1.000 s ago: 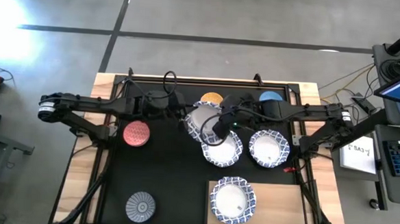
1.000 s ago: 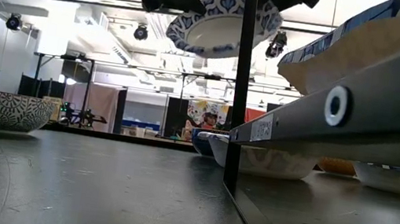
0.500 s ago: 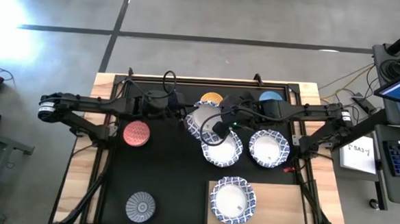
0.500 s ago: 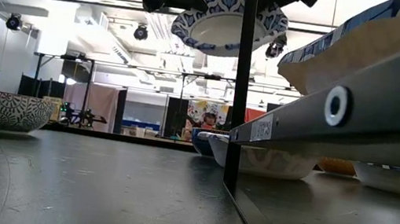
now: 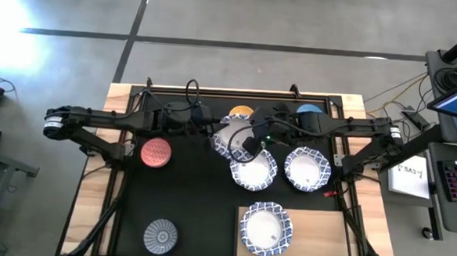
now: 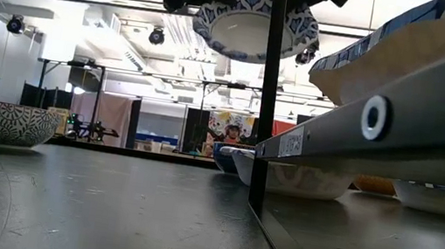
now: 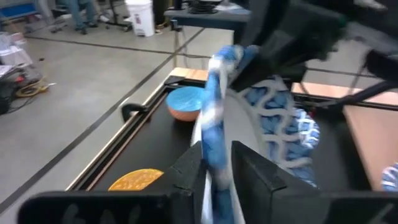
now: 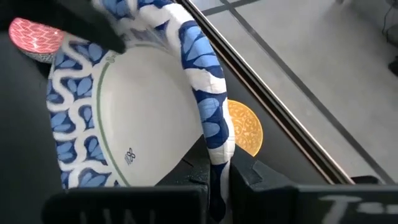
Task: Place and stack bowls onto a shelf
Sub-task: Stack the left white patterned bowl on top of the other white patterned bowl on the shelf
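No writing anywhere here is clear enough to read.

One bowl point(image 5: 266, 228) sits on the shelf point(image 5: 324, 243).

From above I get even, bright light, with a blown-out glare patch on the floor point(image 5: 15, 15) at the upper left. The black mat point(image 5: 185, 212) reads flat and matte, shadows barely showing. My low camera looks into ceiling lights point(image 6: 117, 3) — long strips that flare white — while the shelf edge point(image 6: 379, 139) up close is soft. Only the left wrist feed is blurred — the patterned bowl rim point(image 7: 214, 118) smears there.
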